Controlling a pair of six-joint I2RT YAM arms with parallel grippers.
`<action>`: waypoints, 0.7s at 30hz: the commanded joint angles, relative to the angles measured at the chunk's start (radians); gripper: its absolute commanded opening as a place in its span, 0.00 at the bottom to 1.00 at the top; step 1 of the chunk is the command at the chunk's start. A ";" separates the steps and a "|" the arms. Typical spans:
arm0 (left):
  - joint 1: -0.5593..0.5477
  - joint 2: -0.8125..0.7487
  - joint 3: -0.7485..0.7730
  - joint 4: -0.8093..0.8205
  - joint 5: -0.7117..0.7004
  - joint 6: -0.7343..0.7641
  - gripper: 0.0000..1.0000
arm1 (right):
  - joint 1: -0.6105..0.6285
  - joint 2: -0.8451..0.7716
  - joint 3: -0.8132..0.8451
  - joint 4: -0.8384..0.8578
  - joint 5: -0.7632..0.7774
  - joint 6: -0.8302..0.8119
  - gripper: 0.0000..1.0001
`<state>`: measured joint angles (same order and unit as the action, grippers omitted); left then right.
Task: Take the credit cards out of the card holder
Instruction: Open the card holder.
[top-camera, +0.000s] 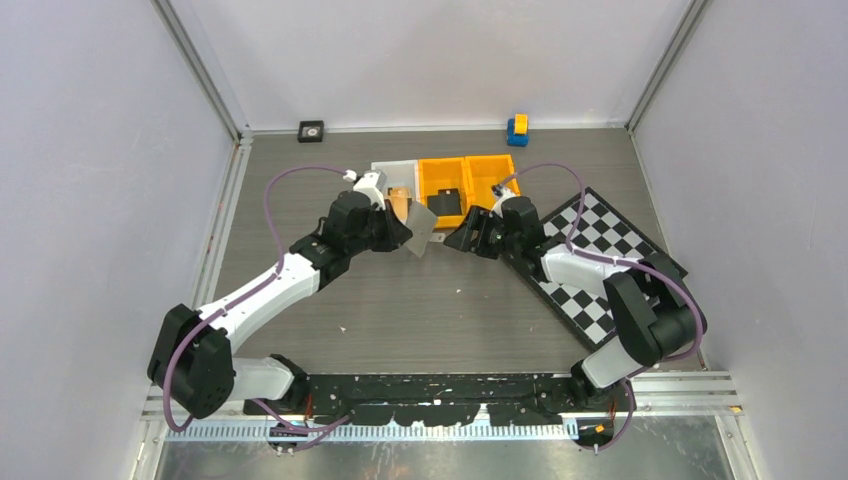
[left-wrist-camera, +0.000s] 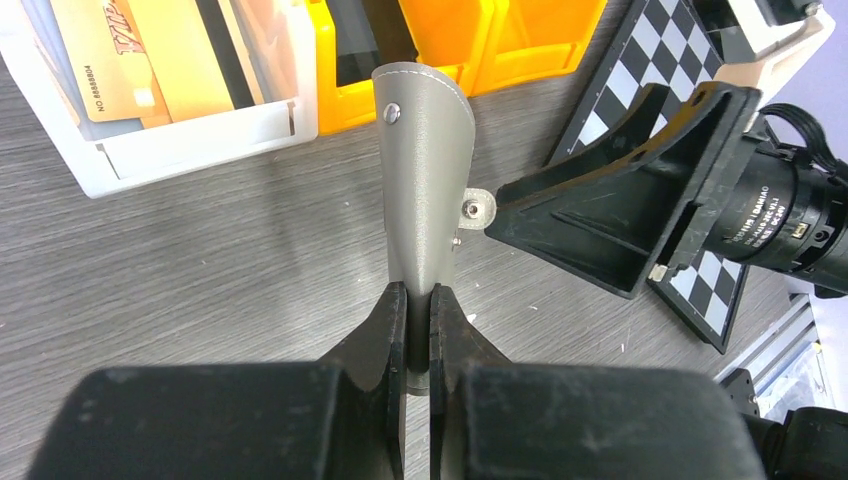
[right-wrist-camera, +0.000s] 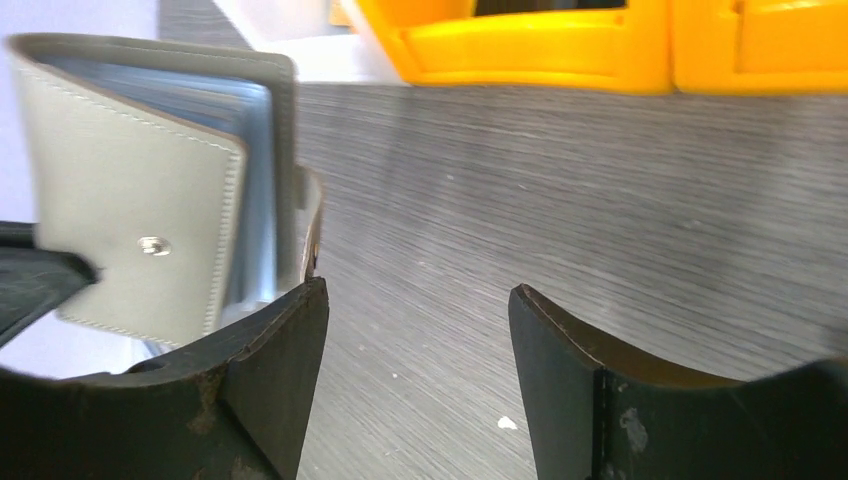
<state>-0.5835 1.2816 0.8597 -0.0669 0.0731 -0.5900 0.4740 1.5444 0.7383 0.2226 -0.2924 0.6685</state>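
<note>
My left gripper (left-wrist-camera: 419, 300) is shut on the lower edge of the grey card holder (left-wrist-camera: 430, 180), holding it upright above the table (top-camera: 420, 232). Just right of it, my right gripper (top-camera: 465, 238) is open with nothing between its fingers. In the right wrist view the card holder (right-wrist-camera: 150, 220) stands beside the left finger (right-wrist-camera: 280, 370), its pale blue inner pockets showing edge-on. I cannot tell whether a card is inside. An orange-gold credit card (left-wrist-camera: 105, 60) lies in the white bin (left-wrist-camera: 180, 145). A black card holder (top-camera: 447, 203) lies in the nearer orange bin (top-camera: 440, 170).
A second orange bin (top-camera: 492, 172) stands right of the first. A chessboard (top-camera: 600, 260) lies under the right arm. A blue and yellow block (top-camera: 517, 129) and a small black square (top-camera: 311, 130) sit at the back wall.
</note>
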 joint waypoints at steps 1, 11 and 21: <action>0.014 -0.013 0.025 0.040 0.018 -0.016 0.00 | -0.006 -0.046 -0.028 0.226 -0.096 0.055 0.71; 0.030 -0.005 0.013 0.062 0.052 -0.039 0.00 | -0.014 -0.057 -0.060 0.297 -0.121 0.080 0.80; 0.033 0.017 0.001 0.137 0.144 -0.058 0.01 | -0.014 0.042 -0.013 0.293 -0.151 0.075 0.58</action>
<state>-0.5575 1.2980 0.8597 -0.0505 0.1421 -0.6281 0.4625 1.5642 0.6888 0.4637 -0.4286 0.7479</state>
